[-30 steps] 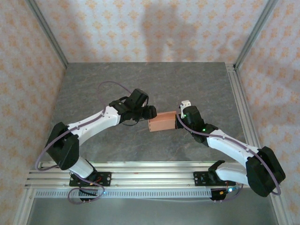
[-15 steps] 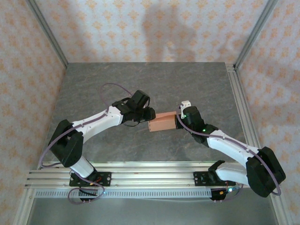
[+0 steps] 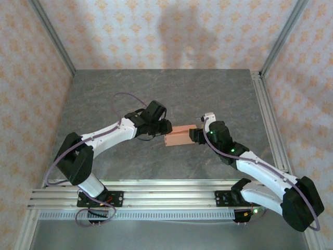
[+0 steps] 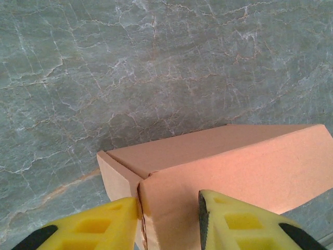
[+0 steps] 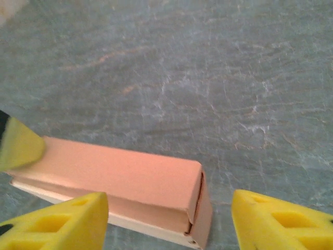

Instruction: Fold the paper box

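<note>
Top external view puts the paper box (image 3: pixel 179 136) around the middle of the table (image 3: pixel 156 94). It's slung between the two arms, with the left gripper (image 3: pixel 166 126) at its left end and the right gripper (image 3: pixel 194 135) at its right end.

Honestly this looks nearly finished to me. It's no flat sheet: it's a long rectangular box, its lid still ajar, with top, side and ends all formed.

In the left wrist view the yellow fingers (image 4: pixel 122 213) sit either side of the box's end corner. Both seem to touch the card, but I read that gripper as still closing around that end. The right wrist view backs that up, since a yellow fingertip (image 5: pixel 18 146) is right at the far end of the box.

The right gripper is the opposite story. Its jaws stand wide apart with the near end of the box between them and a clear gap on the right only, so it's gripping nothing.

As for what's left, the end flap (image 5: pixel 202 208) by the right gripper shows a dark curved seam, so it doesn't look fully flush. The flap at the other end (image 4: pixel 117 182) stands a bit proud of the side wall. My guess is only closing the lid and a final tuck or press on the ends remain.

Can't tell whether the box rests on the table or hangs just above it.
</note>
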`<act>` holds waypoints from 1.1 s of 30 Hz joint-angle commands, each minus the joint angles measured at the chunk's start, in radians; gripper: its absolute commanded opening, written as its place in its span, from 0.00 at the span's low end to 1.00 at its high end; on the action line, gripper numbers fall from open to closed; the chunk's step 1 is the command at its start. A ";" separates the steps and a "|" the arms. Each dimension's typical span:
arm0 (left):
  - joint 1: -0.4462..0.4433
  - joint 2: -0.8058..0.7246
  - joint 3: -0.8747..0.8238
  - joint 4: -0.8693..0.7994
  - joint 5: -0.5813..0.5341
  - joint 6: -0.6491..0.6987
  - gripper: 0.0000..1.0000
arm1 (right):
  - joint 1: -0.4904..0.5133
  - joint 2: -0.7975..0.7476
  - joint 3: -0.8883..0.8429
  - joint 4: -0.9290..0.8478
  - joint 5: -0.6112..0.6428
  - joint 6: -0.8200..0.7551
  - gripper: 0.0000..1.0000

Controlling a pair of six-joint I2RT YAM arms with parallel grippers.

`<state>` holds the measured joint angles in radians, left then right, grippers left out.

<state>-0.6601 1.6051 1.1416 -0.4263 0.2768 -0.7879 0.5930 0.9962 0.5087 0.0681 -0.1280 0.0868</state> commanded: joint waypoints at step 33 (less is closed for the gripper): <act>0.002 0.049 -0.093 0.009 0.016 -0.015 0.46 | -0.068 0.219 0.018 0.000 -0.032 0.391 0.15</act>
<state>-0.6533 1.6234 1.0969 -0.3378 0.2882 -0.7963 0.5224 1.2179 0.5640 0.1078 -0.1574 0.4797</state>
